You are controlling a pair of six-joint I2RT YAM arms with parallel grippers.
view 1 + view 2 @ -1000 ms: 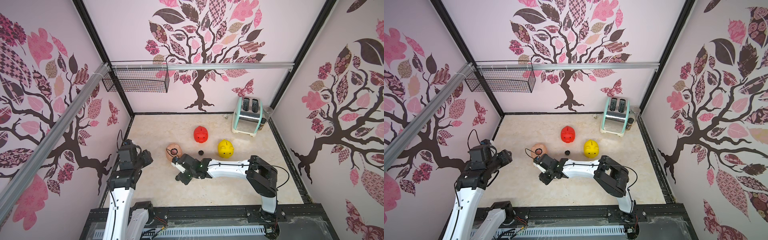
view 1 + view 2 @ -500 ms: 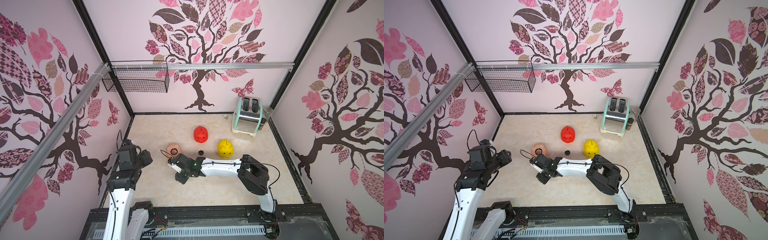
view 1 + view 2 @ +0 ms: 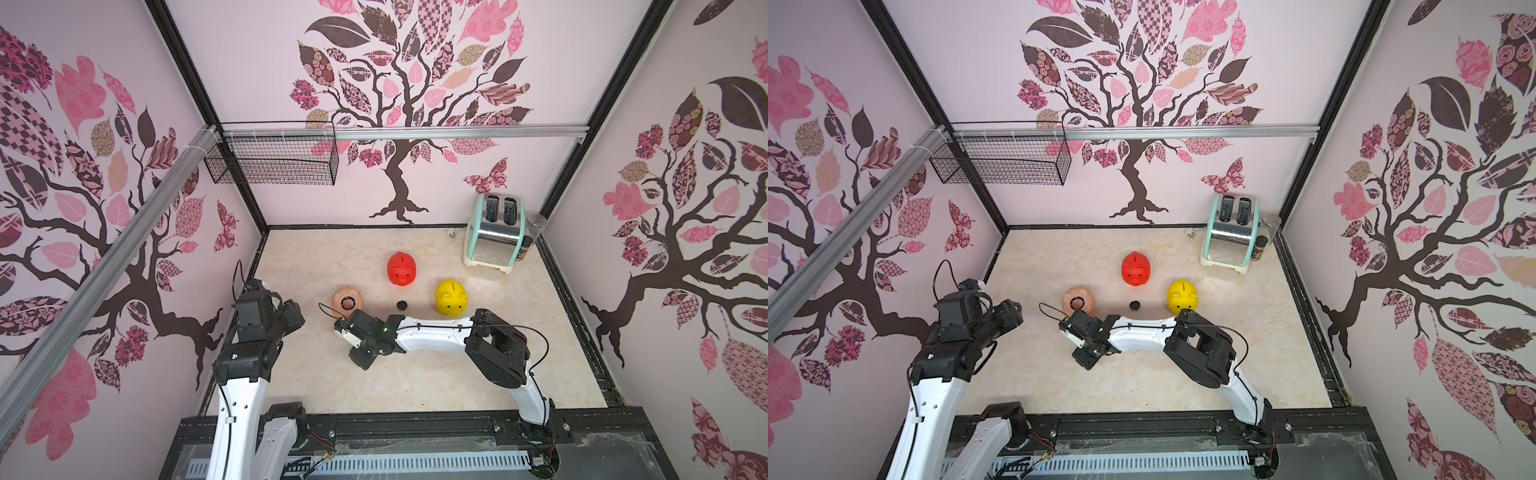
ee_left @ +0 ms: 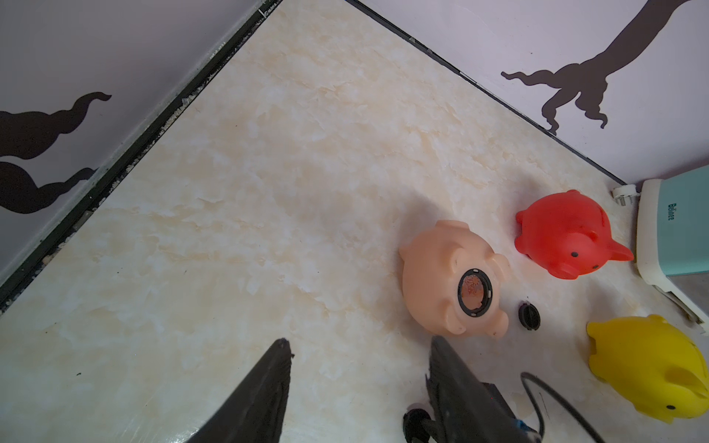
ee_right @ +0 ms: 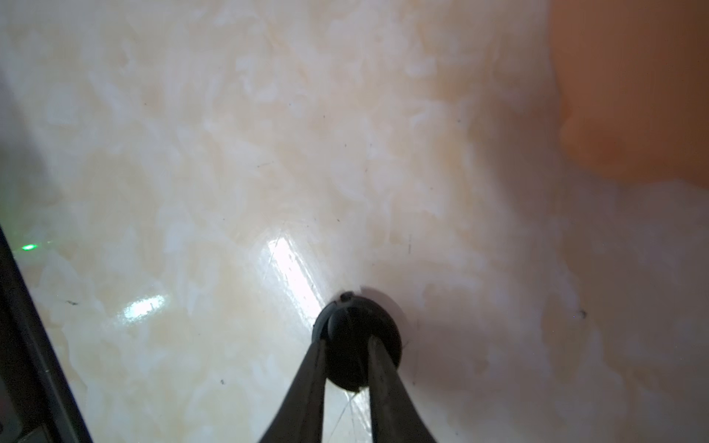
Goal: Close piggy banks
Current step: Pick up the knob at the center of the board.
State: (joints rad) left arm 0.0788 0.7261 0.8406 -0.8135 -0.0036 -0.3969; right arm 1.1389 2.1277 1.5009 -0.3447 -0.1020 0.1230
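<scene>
Three piggy banks rest on the marble floor. The peach-pink one [image 3: 348, 301] [image 3: 1079, 301] [image 4: 441, 268] lies belly up, its round black-rimmed hole [image 4: 474, 293] uncovered. The red one [image 3: 402, 269] [image 4: 564, 234] and the yellow one [image 3: 451, 297] [image 4: 648, 364] stand upright. A loose black plug [image 3: 401, 306] [image 4: 528, 315] lies between them. My right gripper [image 5: 347, 343] is part open, coming down over another black plug [image 5: 356, 318] on the floor, close in front of the pink pig. My left gripper [image 4: 360, 340] [image 3: 291, 316] hangs open and empty, left of that pig.
A mint and chrome toaster [image 3: 494, 232] stands in the back right corner with a jar [image 3: 534, 232] beside it. A wire basket [image 3: 274, 160] hangs on the back left wall. Walls enclose the floor on three sides.
My right arm has swung a little to the left, bringing its wrist nearer the pink pig. The left arm has not moved.
</scene>
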